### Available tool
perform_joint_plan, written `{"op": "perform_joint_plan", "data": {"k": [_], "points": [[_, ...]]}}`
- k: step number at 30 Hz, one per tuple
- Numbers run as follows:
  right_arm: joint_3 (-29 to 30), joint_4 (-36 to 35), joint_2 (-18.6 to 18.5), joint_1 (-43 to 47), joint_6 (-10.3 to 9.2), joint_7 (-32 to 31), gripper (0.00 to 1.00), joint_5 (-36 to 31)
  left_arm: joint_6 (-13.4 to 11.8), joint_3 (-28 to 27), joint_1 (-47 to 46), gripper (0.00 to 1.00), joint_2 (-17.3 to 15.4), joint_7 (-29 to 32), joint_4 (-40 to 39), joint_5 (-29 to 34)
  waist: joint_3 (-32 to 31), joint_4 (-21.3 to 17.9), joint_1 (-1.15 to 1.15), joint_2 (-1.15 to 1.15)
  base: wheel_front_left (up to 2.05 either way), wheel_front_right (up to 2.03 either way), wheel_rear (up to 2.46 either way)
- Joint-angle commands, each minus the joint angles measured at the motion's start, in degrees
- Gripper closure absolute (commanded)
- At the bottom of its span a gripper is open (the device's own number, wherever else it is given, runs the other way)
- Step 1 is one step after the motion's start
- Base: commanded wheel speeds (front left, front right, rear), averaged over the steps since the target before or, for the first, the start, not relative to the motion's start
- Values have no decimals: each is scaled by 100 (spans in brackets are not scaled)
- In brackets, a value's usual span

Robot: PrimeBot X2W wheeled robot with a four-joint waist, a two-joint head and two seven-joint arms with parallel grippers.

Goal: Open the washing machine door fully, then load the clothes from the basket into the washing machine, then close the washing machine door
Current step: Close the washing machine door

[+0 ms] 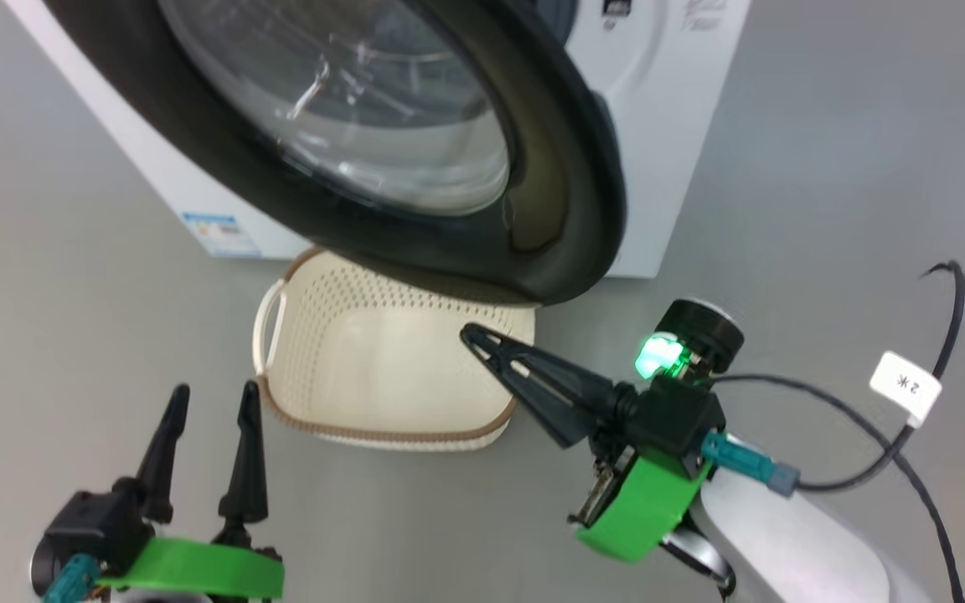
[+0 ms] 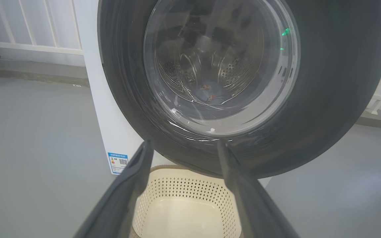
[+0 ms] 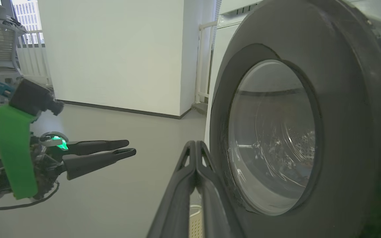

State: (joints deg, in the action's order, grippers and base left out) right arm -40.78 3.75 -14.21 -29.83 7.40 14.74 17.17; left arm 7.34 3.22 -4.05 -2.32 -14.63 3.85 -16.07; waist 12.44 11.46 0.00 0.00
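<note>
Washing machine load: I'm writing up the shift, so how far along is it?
Done: the cream perforated plastic basket is empty, and light blue printed clothes lie in the drum behind the glass. In hand: the shut right end effector is by the round black-ringed glass door, which stands ajar. Left: shutting it. The left end effector is open, empty.

White cable tag (image 1: pixel 905 386): "2米". On washing machine (image 2: pixel 109 115), blue label (image 2: pixel 117 162): QR code, print illegible.

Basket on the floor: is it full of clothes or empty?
Empty. The basket shows its bare cream bottom; nothing lies in it.
</note>
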Motion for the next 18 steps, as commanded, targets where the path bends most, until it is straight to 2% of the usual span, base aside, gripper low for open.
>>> {"op": "perform_joint_plan", "data": {"k": [1, 7, 18], "points": [[-96, -35, 70, -101, 9, 23, 100, 85, 14, -148, -222, 0, -56, -37, -178, -51, 366, 231, 0, 0, 0, 0, 0], [21, 260, 34, -283, 9, 25, 100, 102, 14, -111, -481, 0, -56, -37, -252, -135, 771, 281, 0, 0, 0, 0, 0], [839, 729, 212, -606, 9, 25, 100, -78, 14, 93, -815, 0, -56, -37, -292, -290, 1270, 246, 0, 0, 0, 0, 0]]}}
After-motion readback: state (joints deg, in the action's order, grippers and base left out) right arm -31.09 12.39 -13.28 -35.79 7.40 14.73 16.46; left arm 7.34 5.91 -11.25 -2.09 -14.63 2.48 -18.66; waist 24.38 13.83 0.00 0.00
